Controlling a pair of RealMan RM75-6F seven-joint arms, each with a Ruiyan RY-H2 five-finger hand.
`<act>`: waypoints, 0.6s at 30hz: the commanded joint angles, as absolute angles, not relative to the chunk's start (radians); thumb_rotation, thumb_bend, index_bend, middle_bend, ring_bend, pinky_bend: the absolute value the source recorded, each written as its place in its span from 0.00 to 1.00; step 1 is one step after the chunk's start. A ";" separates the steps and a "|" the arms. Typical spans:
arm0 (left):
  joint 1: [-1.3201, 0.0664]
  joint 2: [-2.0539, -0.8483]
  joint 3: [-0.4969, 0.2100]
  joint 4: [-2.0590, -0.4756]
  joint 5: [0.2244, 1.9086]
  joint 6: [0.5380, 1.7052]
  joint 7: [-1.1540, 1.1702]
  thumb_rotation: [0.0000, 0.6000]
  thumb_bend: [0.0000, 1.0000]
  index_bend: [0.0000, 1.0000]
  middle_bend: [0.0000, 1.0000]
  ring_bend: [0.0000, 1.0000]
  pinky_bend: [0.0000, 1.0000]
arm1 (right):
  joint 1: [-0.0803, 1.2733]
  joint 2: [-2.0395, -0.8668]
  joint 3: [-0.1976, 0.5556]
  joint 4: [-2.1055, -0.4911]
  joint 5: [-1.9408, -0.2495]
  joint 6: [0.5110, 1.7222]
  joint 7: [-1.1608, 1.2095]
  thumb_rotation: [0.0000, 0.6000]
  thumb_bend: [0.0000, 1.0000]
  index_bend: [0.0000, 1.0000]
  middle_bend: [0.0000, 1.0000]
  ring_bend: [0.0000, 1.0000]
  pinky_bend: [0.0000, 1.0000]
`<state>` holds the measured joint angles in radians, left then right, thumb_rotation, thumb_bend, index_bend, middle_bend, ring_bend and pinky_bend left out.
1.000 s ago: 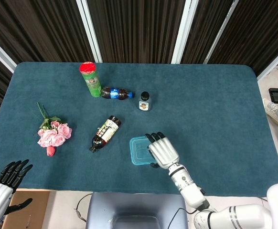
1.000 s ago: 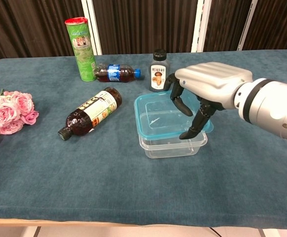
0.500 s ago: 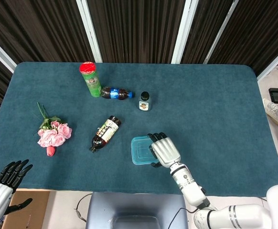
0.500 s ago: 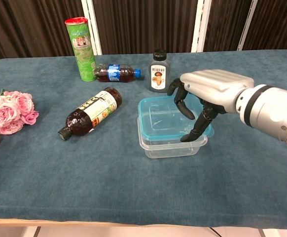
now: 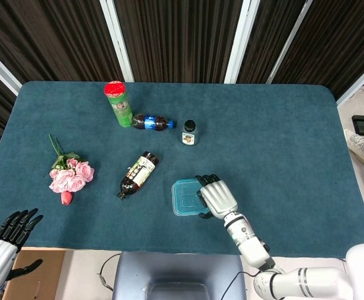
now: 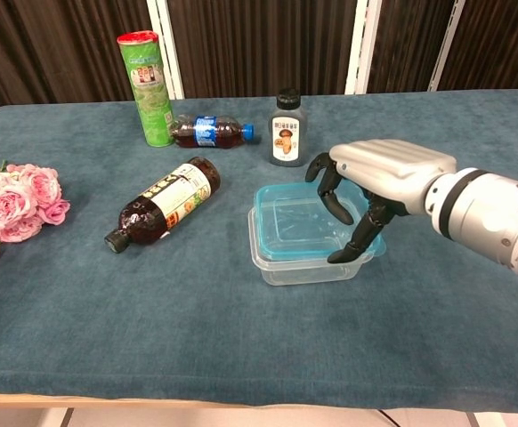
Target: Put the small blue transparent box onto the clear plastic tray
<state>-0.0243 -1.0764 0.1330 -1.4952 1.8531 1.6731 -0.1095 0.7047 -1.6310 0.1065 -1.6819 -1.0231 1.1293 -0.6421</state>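
Blue box (image 6: 299, 225) under right fingers (image 6: 363, 236), on tray (image 6: 305, 269)

Quick count on the table: three bottles (image 6: 165, 203) (image 6: 211, 131) (image 6: 286, 129), one green canister (image 6: 148, 87), one bunch of pink roses (image 6: 14, 201), one blue box (image 6: 299, 222) on one clear tray (image 6: 305, 268), and two hands (image 6: 366, 191) (image 5: 10, 234).

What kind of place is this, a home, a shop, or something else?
Probably a robot test lab, not a home: a table covered in blue cloth, dark curtains behind it, and unrelated props laid out, such as a chip can and pink flowers.
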 commanded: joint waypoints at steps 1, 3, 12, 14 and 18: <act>-0.024 -1.076 0.134 -1.495 1.855 1.674 -0.110 1.00 0.43 0.00 0.02 0.02 0.10 | 0.701 -1.636 0.103 -1.674 -1.033 1.127 -0.632 1.00 0.30 0.90 0.64 0.44 0.35; -0.023 -1.076 0.134 -1.495 1.857 1.677 -0.110 1.00 0.43 0.00 0.02 0.02 0.10 | 0.698 -1.638 0.102 -1.669 -1.035 1.125 -0.626 1.00 0.30 0.91 0.64 0.44 0.35; -0.023 -1.075 0.133 -1.494 1.855 1.677 -0.114 1.00 0.43 0.00 0.02 0.02 0.10 | 0.695 -1.650 0.108 -1.647 -1.044 1.118 -0.611 1.00 0.30 0.91 0.64 0.44 0.36; -0.023 -1.075 0.133 -1.494 1.855 1.677 -0.113 1.00 0.43 0.00 0.02 0.02 0.10 | 0.694 -1.651 0.110 -1.643 -1.047 1.117 -0.606 1.00 0.30 0.91 0.64 0.44 0.36; -0.023 -1.074 0.134 -1.494 1.855 1.677 -0.115 1.00 0.43 0.00 0.02 0.02 0.10 | 0.692 -1.653 0.116 -1.639 -1.042 1.108 -0.592 1.00 0.30 0.91 0.64 0.44 0.36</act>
